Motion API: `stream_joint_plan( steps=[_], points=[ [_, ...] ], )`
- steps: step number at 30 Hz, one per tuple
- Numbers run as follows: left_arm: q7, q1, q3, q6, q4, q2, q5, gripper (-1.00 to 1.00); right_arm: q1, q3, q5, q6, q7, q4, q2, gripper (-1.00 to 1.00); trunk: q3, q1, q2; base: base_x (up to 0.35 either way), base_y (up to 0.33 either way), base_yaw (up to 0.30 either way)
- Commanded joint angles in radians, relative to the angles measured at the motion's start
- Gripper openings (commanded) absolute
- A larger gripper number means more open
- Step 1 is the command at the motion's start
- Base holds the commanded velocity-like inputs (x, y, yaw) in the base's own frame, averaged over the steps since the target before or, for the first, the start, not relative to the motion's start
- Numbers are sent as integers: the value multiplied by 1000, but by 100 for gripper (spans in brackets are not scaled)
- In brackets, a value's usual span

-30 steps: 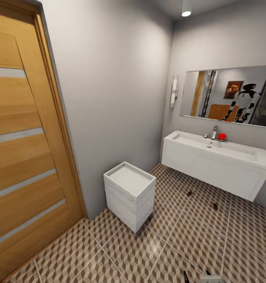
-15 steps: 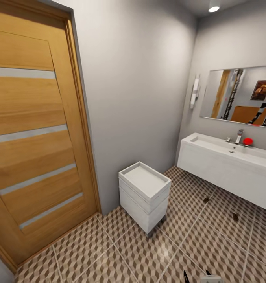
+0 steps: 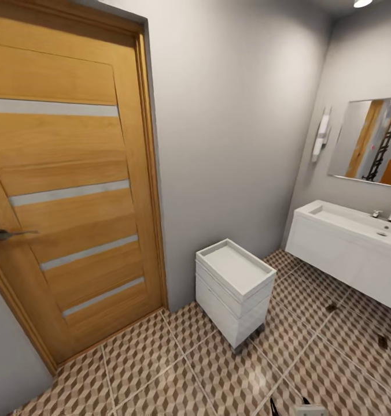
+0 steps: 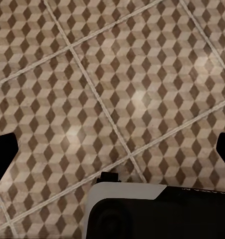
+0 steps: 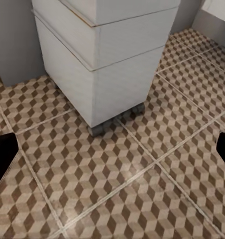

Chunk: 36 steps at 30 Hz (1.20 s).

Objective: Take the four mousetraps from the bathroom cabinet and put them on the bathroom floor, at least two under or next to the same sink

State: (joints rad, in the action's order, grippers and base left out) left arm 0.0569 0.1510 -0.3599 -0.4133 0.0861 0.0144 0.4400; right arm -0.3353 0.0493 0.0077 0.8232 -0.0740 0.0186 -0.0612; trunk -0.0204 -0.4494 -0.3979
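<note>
Two mousetraps lie on the bathroom floor in front of the bathroom sink: one small brown mousetrap and a second mousetrap further right. The cabinet is in view. My left gripper is open over bare patterned tiles, with its dark fingers at the picture's sides. My right gripper is open too, low over the floor and facing a white drawer unit. Neither holds anything. Two dark fingertips poke up at the head view's bottom edge.
The white drawer unit stands on small feet against the grey wall. A wooden door with a lever handle, shut, takes up the left. A mirror hangs over the sink. Open tiled floor lies between the door and the unit.
The head view has swung left, so everything slid right in the picture. The door handle came into view and the sink's tap moved to the right edge. The mousetraps stayed on the floor.
</note>
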Motion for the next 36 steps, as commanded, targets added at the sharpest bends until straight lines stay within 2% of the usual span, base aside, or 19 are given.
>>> stream_joint_plan(
  steps=[1,36],
  points=[
    [6,1,-9,-2,0,0,3,100,-1,6,2,2,-7,0,0,100,-2,-1,-2,0,0,283],
    [6,1,-9,-1,0,0,3,100,-1,6,2,2,-7,0,0,100,-2,-1,-2,0,0,283]
  ],
)
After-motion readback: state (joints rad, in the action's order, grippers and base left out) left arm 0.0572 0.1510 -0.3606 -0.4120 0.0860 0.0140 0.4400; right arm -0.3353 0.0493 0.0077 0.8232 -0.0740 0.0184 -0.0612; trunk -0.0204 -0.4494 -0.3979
